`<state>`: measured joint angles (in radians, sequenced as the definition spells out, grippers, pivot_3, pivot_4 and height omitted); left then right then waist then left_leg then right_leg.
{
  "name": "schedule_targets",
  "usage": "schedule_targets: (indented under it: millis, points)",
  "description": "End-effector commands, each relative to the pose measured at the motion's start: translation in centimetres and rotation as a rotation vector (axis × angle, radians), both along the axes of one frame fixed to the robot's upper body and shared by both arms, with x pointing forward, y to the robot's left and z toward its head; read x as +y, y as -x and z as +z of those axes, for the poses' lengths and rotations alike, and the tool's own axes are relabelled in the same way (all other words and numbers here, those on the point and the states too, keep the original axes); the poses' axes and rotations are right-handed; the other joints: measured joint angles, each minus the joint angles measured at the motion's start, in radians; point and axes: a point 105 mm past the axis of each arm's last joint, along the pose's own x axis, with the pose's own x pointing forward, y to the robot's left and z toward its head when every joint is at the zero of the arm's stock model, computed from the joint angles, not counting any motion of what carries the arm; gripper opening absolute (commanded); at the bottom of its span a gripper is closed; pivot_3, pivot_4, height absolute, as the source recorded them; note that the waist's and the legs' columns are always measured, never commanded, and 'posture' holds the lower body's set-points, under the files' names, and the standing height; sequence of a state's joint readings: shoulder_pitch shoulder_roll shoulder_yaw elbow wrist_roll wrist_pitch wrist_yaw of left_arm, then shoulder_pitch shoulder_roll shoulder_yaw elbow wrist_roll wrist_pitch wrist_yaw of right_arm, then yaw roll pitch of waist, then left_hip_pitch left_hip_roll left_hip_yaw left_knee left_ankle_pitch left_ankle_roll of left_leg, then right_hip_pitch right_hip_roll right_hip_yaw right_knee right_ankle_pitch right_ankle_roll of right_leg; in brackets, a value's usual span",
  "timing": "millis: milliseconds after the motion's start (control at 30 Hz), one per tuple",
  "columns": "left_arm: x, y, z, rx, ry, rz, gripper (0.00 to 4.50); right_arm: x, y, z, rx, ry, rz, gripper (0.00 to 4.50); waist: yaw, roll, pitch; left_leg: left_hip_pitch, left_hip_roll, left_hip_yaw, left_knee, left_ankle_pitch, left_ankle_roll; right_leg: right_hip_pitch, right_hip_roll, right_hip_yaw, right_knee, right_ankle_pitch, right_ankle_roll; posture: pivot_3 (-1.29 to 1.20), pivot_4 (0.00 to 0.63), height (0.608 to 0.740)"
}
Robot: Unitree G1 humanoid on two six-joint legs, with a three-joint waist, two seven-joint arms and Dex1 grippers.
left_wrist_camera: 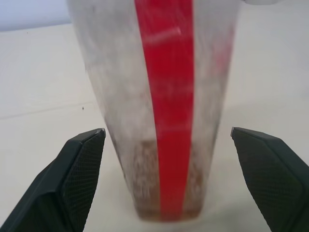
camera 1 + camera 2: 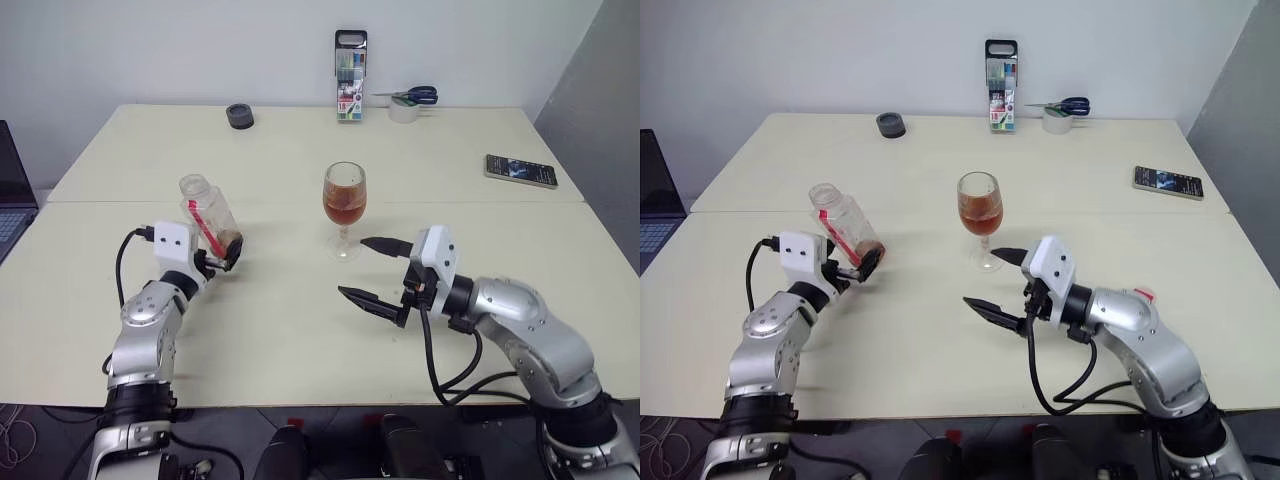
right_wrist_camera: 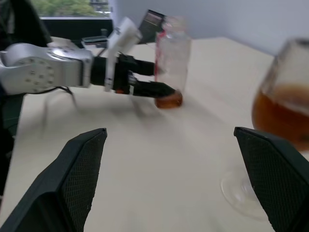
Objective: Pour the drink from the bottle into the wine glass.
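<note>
Bottle (image 2: 207, 214) stood nearly empty, light and tippable, between spread left jaws toward the worktop's left edge; fragile wine glass (image 2: 344, 207), mid-worktop, wanted gripping by its stem; right jaws spread.

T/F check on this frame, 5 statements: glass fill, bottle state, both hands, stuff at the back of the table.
1. The wine glass holds amber drink. True.
2. The bottle is full. False: only a little drink is left at its base.
3. The left hand is clamped on the bottle. False: its fingers stand open on either side of it.
4. The right hand is open and holds nothing. True.
5. The phone lies beside the left arm. False: it lies on the robot's right.
</note>
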<state>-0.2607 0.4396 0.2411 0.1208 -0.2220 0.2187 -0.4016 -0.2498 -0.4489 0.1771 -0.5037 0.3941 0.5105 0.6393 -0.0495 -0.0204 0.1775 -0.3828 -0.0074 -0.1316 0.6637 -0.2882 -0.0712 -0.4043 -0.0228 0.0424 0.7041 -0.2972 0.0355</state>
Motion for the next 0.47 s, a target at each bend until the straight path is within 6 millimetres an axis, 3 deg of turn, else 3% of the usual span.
schedule_targets:
  millis: [33,167,467]
  points:
    - [-0.1,0.8,1.3,-0.036,-0.050,0.019,4.45,-1.3,-0.6,0.4,-0.077,-0.065,-0.144,4.50,0.000,0.000,0.000,0.000,0.000,0.000,0.000,0.000,0.000,0.000,0.000,0.000,0.000,0.000,0.000,0.00,0.150,0.740]
    - [-0.5,1.7,1.5,-0.090,-0.062,0.018,4.45,-2.6,-1.0,-1.2,-0.064,-0.139,-0.309,4.50,0.002,0.000,0.000,0.000,0.000,0.000,0.000,0.000,0.000,0.000,0.000,0.000,0.000,0.000,0.000,0.00,0.150,0.740]
    - [-1.1,2.1,1.6,-0.148,-0.077,-0.004,4.45,-2.7,-0.9,-2.2,-0.059,-0.160,-0.374,4.50,0.004,0.000,0.000,0.001,0.000,0.001,-0.001,0.000,0.000,0.000,0.001,0.000,-0.001,0.000,0.000,0.00,0.150,0.740]
